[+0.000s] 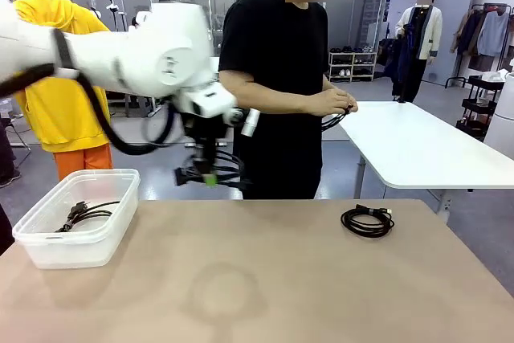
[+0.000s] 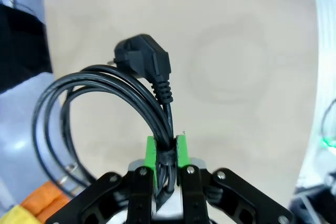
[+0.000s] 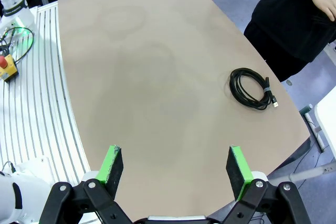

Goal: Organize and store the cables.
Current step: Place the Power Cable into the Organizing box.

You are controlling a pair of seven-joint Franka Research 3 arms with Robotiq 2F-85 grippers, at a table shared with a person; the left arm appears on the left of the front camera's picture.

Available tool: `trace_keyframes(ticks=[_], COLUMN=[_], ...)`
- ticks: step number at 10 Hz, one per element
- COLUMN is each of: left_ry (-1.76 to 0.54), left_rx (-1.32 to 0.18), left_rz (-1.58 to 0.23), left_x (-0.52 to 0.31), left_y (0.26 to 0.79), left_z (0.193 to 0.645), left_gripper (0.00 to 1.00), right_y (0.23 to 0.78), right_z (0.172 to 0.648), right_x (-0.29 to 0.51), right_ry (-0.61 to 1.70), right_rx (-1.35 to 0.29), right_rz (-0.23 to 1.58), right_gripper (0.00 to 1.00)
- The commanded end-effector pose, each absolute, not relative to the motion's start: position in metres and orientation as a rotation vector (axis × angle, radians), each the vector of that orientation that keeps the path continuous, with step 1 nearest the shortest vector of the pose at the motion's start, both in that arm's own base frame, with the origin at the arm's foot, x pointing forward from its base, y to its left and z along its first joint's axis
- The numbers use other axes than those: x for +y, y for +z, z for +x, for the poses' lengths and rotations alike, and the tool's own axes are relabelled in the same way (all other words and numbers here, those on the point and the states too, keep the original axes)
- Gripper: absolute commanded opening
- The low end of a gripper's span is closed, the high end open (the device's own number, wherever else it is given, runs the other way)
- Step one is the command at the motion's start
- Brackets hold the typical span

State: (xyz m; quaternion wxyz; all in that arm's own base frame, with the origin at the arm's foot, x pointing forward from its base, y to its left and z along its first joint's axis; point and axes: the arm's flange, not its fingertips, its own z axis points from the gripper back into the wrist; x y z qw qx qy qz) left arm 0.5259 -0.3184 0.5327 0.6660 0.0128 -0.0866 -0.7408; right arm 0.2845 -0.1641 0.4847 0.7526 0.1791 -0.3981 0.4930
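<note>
Your left gripper (image 2: 166, 151) is clamping a coiled black cable (image 2: 147, 61) above the tan table (image 2: 236, 51), your right gripper (image 3: 176, 163) hanging open.

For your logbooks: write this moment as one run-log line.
left jaws: shut on held cable | right jaws: open | bin: stored cable | table: loose cable | person's hands: fourth cable

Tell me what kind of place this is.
Probably a robotics lab in an open hall: the left gripper holds a coiled power cable at a beige table, with a clothes rack and shoe shelf behind.
</note>
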Motion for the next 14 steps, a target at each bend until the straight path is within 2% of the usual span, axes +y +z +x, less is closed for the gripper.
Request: trace_keyframes(ticks=[1,4,6,7,13,14], left_ry=[-1.651,-1.726,-1.662,-1.689,-1.707,-1.689], left_rx=[-0.305,-0.303,-0.348,-0.263,-0.264,-0.282], left_rz=[0.059,0.115,0.103,0.12,0.105,0.205], left_x=[-0.245,-0.149,-0.112,-0.135,-0.136,-0.125], left_y=[0.535,0.545,0.545,0.549,0.542,0.543], left_z=[0.502,0.493,0.488,0.502,0.498,0.51], left_gripper=[0.17,0.17,0.17,0.17,0.17,0.17], right_y=[0.485,0.485,0.485,0.485,0.485,0.485], right_z=[0.285,0.285,0.285,0.285,0.285,0.285], right_x=[-0.166,-0.166,-0.166,-0.166,-0.166,-0.166], right_ry=[1.093,1.093,1.093,1.093,1.093,1.093], right_rx=[-0.886,-0.886,-0.886,-0.886,-0.886,-0.886], right_rz=[0.393,0.393,0.393,0.393,0.393,0.393], right_gripper=[1.0,1.0,1.0,1.0,1.0,1.0])
